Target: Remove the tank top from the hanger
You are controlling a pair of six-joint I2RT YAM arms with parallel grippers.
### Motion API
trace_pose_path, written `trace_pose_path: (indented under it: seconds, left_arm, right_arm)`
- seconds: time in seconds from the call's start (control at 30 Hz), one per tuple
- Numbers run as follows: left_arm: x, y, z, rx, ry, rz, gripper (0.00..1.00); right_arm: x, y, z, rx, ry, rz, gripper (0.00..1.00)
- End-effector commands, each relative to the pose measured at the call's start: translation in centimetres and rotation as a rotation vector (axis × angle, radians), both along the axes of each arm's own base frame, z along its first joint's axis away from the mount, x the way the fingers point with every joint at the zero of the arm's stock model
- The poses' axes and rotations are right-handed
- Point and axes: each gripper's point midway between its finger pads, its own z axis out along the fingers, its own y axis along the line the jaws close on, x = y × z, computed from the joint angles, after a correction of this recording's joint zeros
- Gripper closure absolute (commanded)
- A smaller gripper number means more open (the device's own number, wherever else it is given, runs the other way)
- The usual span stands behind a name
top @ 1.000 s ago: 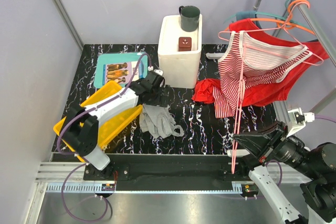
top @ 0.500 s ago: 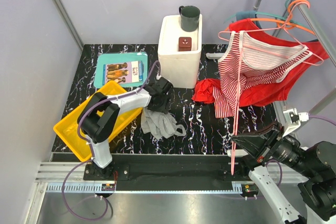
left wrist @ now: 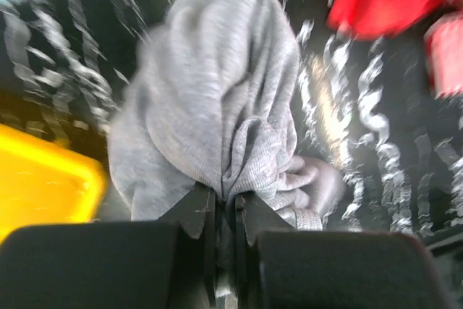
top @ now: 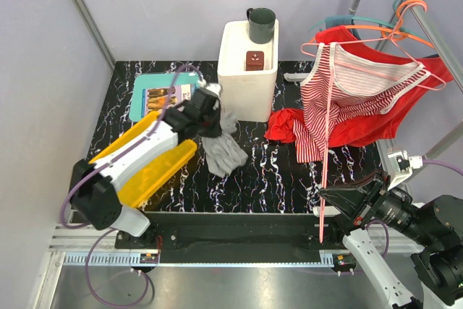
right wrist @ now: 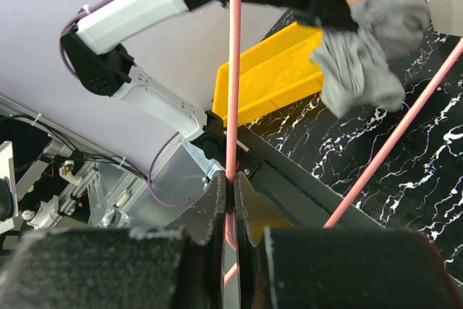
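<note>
Pale lilac walls closed in a black, white-veined table (top: pixel 275 179). The left arm (top: pixel 137 157) reached out low across it. Its claw (left wrist: pixel 224 204) was clenched on a bunched fold of a grey knit garment (left wrist: pixel 217 113), which hung in a loose lump below the fingertips. Whether the garment's lower edge touched the table could not be told.

Well to the right of that claw, and up and beyond the right claw (right wrist: pixel 230 186), the striped tank top (top: pixel 340 99) hung on the pink hanger (top: pixel 325 171), not yet off it. One long pink wire of the hanger ran down from the top to the right claw. The claw's two fingers were pinched tight on the wire from either side.

A red garment (top: pixel 369 124) hung behind the striped top. Part of it was slumped on the table to the right of the left claw, near the grey garment but apart from it.

A white box (top: pixel 242 81) stood just beyond the left claw and slightly to its right. A yellow bin (top: pixel 148 171) lay behind that claw, mostly covered by the arm. A teal board (top: pixel 152 88) lay flat just to the claw's left.

A dark green mug (top: pixel 261 24) stood upright on top of the box, and a small brown object (top: pixel 254 60) sat nearer the claw than the mug.
</note>
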Motion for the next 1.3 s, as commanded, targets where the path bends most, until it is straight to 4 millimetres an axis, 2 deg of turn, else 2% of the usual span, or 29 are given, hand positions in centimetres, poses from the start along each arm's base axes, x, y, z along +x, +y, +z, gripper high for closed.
trace_pose_path:
  seconds: [0.0,0.03,0.1,0.13,0.2,0.3,0.33,0.37,0.4,0.43,0.5,0.53,0.57,0.6,0.67,0.7,0.83,0.87,0.9,0.93,0.97,1.0,1.03,1.1,1.13,1.2,1.27]
  left_arm:
    - [1.8,3.8,9.3,-0.073,-0.178,0.078,1.0]
    - [2.5,5.3,11.0,-0.085,-0.211,0.121,1.0]
    - [2.4,7.7,13.0,-0.084,-0.249,0.174,1.0]
    - [2.7,9.8,14.0,-0.082,-0.268,0.23,1.0]
    - [2.5,12.5,15.7,-0.08,-0.315,0.313,1.0]
    - [2.0,17.3,16.4,-0.048,-0.362,0.483,1.0]
    - [1.8,19.3,15.4,-0.026,-0.35,0.557,1.0]
    - [1.0,20.8,15.3,-0.017,-0.361,0.621,1.0]
    - [0.7,21.7,14.7,-0.036,-0.349,0.689,1.0]
    - [0.1,23.4,12.5,-0.018,-0.307,0.763,1.0]
    - [-0.9,24.9,11.1,-0.059,-0.294,0.88,1.0]
    - [-1.4,26.0,8.8,-0.053,-0.258,0.938,1.0]
    - [-1.8,26.2,8.3,-0.082,-0.265,0.967,1.0]
    - [-2.3,26.7,5.9,-0.107,-0.226,1.029,1.0]
    - [-1.7,26.9,5.2,-0.193,-0.259,1.07,1.0]
    - [-2.0,27.5,3.3,-0.222,-0.228,1.136,1.0]
    - [-3.0,28.6,0.6,-0.34,-0.167,1.336,1.0]
    - [-3.2,28.6,0.7,-0.398,-0.172,1.386,1.0]
    - [-3.6,28.6,0.0,-0.41,-0.164,1.408,0.97]
    - [-3.7,28.7,0.0,-0.429,-0.182,1.423,0.82]
    - [-4.0,28.8,0.6,-0.471,-0.214,1.445,0.72]
    - [-4.4,28.9,0.2,-0.474,-0.219,1.457,0.6]
    - [-4.8,29.2,1.0,-0.491,-0.266,1.462,0.34]
    - [-5.4,29.4,1.4,-0.488,-0.306,1.458,0.05]
    - [-5.8,29.5,2.3,-0.495,-0.347,1.444,0.01]
    - [-6.3,29.3,3.3,-0.494,-0.367,1.409,0.01]
    - [-6.8,28.9,5.6,-0.49,-0.412,1.338,0.01]
  right_arm:
    - [-0.5,-0.3,1.2,0.001,-0.062,0.0,1.0]
    - [-0.5,-0.3,1.2,0.001,-0.061,-0.001,1.0]
    - [-0.6,-0.3,1.3,0.001,-0.066,0.0,1.0]
    - [-0.6,-0.3,1.3,0.0,-0.064,0.002,1.0]
    - [-0.7,-0.3,1.4,-0.001,-0.065,0.005,1.0]
    - [-0.8,-0.3,1.4,-0.001,-0.065,0.007,1.0]
    - [-0.9,-0.3,1.5,0.0,-0.068,0.01,1.0]
    - [-0.9,-0.3,1.4,-0.002,-0.068,0.011,1.0]
    - [-0.8,-0.3,1.4,-0.002,-0.065,0.01,1.0]
    - [-0.8,-0.3,1.4,-0.002,-0.063,0.008,1.0]
    - [-0.7,-0.3,1.4,-0.002,-0.063,0.005,1.0]
    - [-0.6,-0.3,1.3,-0.004,-0.059,0.007,1.0]
    - [-0.6,-0.3,1.3,-0.002,-0.058,0.005,1.0]
    - [-0.7,-0.2,1.2,-0.003,-0.058,0.007,1.0]
    - [-0.7,-0.2,1.1,-0.003,-0.054,0.01,1.0]
    - [-0.7,-0.2,1.1,-0.003,-0.055,0.01,1.0]
    - [-0.8,-0.2,0.9,-0.003,-0.043,0.011,1.0]
    - [-0.8,-0.2,0.8,-0.004,-0.037,0.013,1.0]
    - [-0.9,-0.2,0.8,-0.002,-0.039,0.014,1.0]
    - [-0.9,-0.2,0.8,-0.001,-0.033,0.015,1.0]
    - [-0.8,-0.2,0.7,-0.001,-0.029,0.015,1.0]
    - [-0.9,-0.1,0.7,-0.001,-0.026,0.018,1.0]
    - [-1.0,-0.1,0.7,0.002,-0.025,0.021,1.0]
    - [-0.9,-0.1,0.7,0.0,-0.024,0.024,1.0]
    - [-0.9,-0.1,0.7,-0.001,-0.026,0.022,1.0]
    - [-0.8,-0.1,0.8,0.0,-0.024,0.018,1.0]
    - [-0.7,-0.1,1.0,0.002,-0.025,0.015,1.0]
